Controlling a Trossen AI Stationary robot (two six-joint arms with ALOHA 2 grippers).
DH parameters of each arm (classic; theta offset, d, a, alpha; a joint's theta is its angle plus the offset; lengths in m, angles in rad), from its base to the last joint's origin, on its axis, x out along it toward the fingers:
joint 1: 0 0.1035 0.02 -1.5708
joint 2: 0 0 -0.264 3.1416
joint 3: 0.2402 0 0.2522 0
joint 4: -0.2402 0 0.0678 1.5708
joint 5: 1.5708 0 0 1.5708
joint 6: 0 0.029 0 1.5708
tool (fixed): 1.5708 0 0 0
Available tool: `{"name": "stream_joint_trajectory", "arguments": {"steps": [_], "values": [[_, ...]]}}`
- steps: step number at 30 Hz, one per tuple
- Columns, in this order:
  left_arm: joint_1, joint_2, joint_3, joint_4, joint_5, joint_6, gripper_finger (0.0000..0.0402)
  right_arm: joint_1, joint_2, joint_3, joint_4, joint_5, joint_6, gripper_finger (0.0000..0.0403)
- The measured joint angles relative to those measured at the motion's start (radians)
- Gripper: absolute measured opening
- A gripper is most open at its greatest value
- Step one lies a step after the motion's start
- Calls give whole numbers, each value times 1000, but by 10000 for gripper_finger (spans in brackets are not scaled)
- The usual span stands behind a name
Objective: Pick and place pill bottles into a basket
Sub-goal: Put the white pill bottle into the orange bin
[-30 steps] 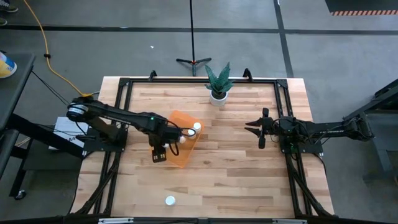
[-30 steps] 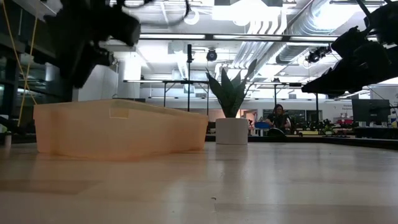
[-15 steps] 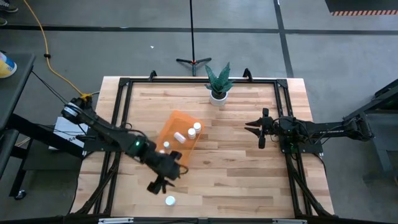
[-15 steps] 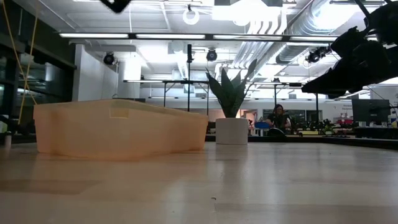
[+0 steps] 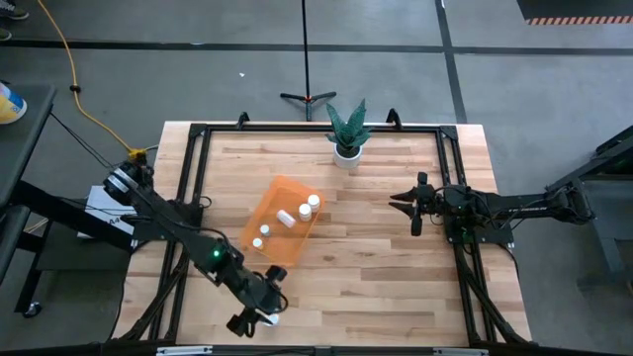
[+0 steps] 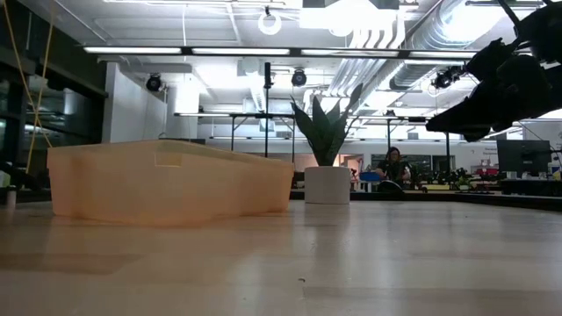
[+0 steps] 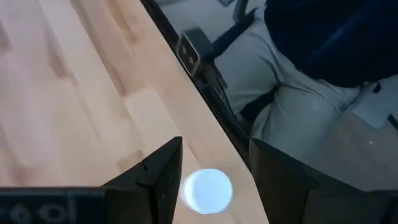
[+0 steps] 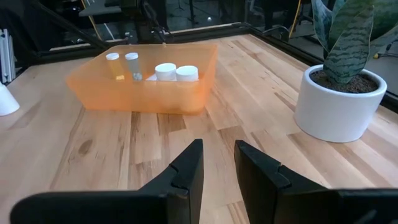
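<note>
The orange translucent basket (image 5: 282, 220) lies on the table left of the middle and holds several white pill bottles (image 5: 285, 219); it also shows in the right wrist view (image 8: 146, 84) and the low view (image 6: 167, 180). One more pill bottle (image 5: 271, 318) stands upright near the table's near edge. My left gripper (image 5: 259, 314) is open above it, and its two fingers hang above the bottle's white cap (image 7: 207, 190) without touching it. My right gripper (image 5: 413, 208) is mostly shut and empty, hanging above the table's right half and pointing at the basket.
A white pot with a green plant (image 5: 346, 148) stands at the far edge and also shows in the right wrist view (image 8: 339, 102). A black frame (image 7: 205, 74) runs along the table's edges. A person's legs in light trousers (image 7: 298, 112) are just beyond the near edge.
My left gripper has gone from above the basket toward the table's near edge and over the lone pill bottle, leaving the low view. The bottles in the basket, hidden under the arm before, show now.
</note>
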Motion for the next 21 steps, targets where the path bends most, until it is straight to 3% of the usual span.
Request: {"name": "stream_joint_trajectory", "arguments": {"steps": [8,15,21], "values": [[2,94,0,-20,22,-217,276,0,0,0,1,0,15,83],[0,161,0,-16,50,-269,341,0,0,0,1,0,14,83],[-17,220,0,-18,57,-296,357,0,0,0,-7,0,14,83]]}}
